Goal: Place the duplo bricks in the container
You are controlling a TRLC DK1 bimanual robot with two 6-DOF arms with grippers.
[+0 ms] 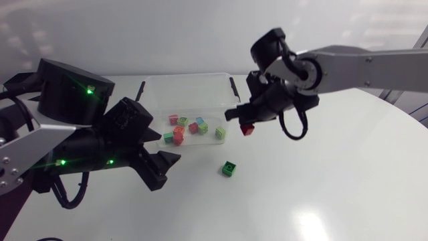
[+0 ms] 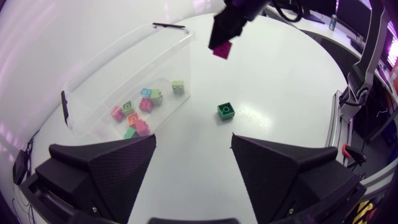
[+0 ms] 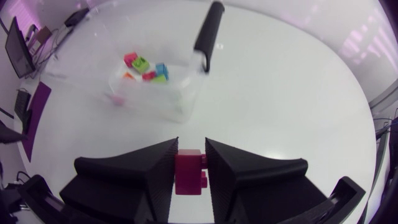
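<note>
Red brick [image 3: 189, 175] sits clenched in the right hand [image 3: 190, 149] near the container [image 1: 190, 77]; left hand [image 2: 194, 137] released.

The table [image 1: 348, 167] is white and glossy, with a curved edge; a bright patch on it looks like reflected light.

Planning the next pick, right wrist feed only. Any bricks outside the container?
Observer: None loose in that feed; the head view shows one green brick on the table, near the container's corner.
Operator: Left pincer free?
Observer: Yes, the left pincer is open and empty, with the green brick ahead of it.
Operator: Is it close to mine?
Observer: No. In the head view the right pincer, shut on its red brick, is beside the container's end, clearly apart from the left pincer.
</note>
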